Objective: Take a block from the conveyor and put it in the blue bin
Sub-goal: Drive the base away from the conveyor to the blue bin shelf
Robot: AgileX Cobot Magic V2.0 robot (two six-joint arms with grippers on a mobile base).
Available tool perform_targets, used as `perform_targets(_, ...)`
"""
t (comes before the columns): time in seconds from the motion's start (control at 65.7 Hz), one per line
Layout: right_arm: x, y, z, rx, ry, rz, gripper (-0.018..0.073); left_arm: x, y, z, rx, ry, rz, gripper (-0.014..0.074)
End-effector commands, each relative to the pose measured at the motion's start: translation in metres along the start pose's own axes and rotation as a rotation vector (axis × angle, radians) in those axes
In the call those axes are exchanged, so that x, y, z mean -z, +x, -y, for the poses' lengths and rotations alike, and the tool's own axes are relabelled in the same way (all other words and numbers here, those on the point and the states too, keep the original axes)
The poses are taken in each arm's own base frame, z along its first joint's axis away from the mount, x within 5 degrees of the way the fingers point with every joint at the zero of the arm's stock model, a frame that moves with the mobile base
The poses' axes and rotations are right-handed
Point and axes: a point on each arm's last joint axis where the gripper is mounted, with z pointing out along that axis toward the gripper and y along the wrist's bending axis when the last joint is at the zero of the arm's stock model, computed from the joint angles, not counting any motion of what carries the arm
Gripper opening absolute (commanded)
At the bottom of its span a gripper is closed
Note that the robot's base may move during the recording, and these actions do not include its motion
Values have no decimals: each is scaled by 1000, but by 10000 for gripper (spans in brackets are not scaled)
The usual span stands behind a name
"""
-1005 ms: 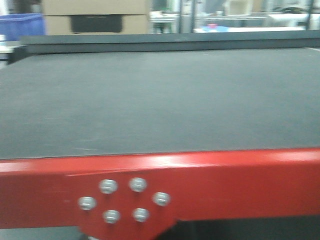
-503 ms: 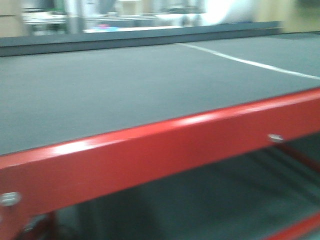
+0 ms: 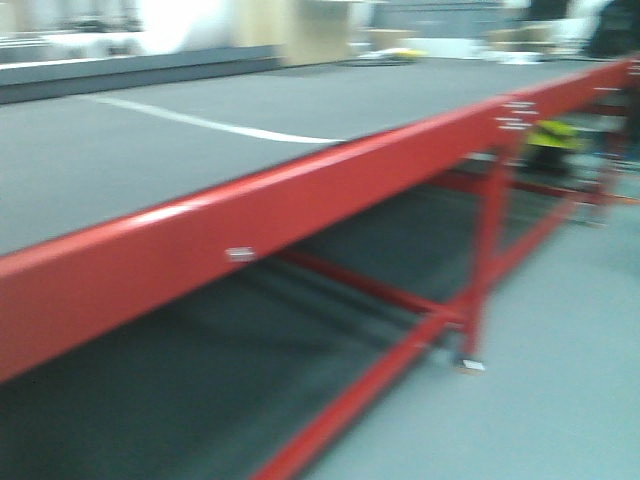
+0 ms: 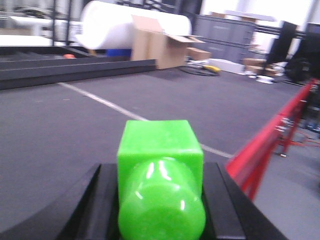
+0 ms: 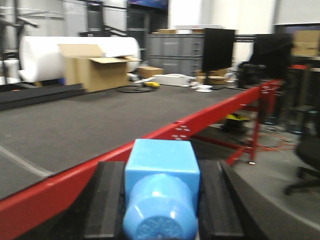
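The green block point(image 4: 161, 165) is sitting clamped between the black fingers point(image 4: 95, 200) of the left gripper point(image 4: 161, 210), with the dark grey belt of the conveyor point(image 4: 75, 125) stretching out beyond it. The right gripper point(image 5: 161, 210) is gripping a blue block point(image 5: 161, 165) the same way, with the conveyor's red frame point(image 5: 75, 185) running past in front of it. A white line point(image 3: 205, 122) is crossing the belt. Behind the far edge, a cardboard box point(image 4: 152, 47) and a white roll point(image 4: 112, 25) are standing side by side.
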Motion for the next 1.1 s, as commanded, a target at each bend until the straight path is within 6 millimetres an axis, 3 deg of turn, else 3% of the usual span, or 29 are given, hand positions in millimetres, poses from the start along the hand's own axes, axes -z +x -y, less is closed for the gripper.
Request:
perform_targets(0.0, 1, -2, 0, 14, 3, 29, -162, 1, -3, 0, 11, -3, 26, -111)
perform_targets(1.081, 1, -2, 0, 14, 3, 29, -162, 1, -3, 0, 11, -3, 26, -111)
